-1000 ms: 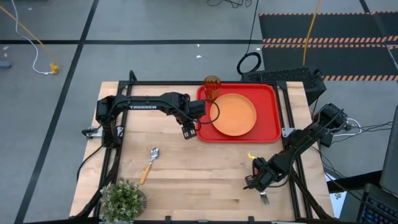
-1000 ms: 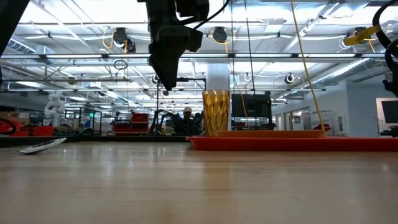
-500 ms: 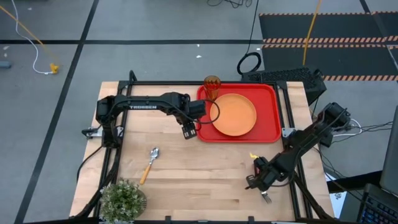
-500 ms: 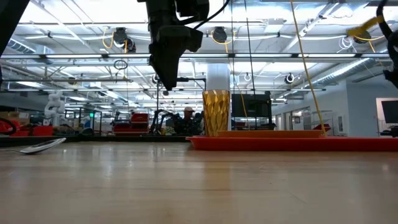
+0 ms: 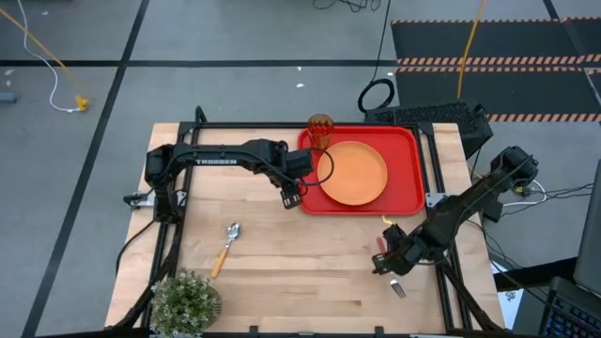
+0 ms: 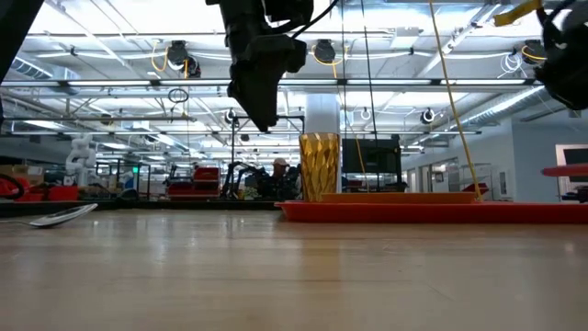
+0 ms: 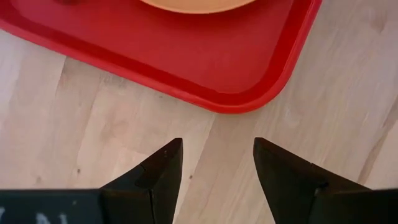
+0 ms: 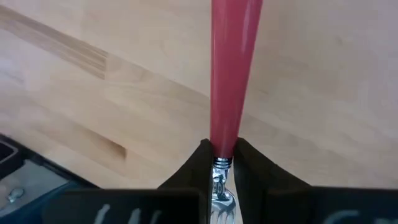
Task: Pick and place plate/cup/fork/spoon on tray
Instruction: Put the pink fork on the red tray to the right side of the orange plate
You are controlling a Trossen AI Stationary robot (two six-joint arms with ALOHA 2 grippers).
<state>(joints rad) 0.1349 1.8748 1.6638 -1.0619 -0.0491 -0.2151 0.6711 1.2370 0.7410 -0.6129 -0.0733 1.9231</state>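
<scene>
On my right wrist feed the right gripper (image 8: 222,163) is clenched on the fork (image 8: 229,81), its dark fingers pinching the neck where the slim, glossy red handle meets the silver metal; the handle tapers wider away from the grip, over pale wood grain. From above, that gripper (image 5: 387,261) sits near the table's (image 5: 300,272) front right, with the fork's tines (image 5: 397,288) poking out toward the front edge, off the tray.

The left gripper (image 5: 293,194) hangs released, fingers (image 7: 163,174) apart, just beside the front left corner of the tray (image 5: 408,197), gripping nothing. I read "TROSSEN" in white on the left arm (image 5: 214,161).

The tray is smooth red plastic, rectangular with rounded corners and a raised rim. The plate (image 5: 352,173), round, flat and matte orange, lies in it. The cup (image 5: 319,130), translucent amber and faceted, stands upright at the tray's back left corner.

The spoon (image 5: 225,248), silver bowl and yellow-orange handle, lies on the bare wood at front left, near a small potted plant (image 5: 185,300)
</scene>
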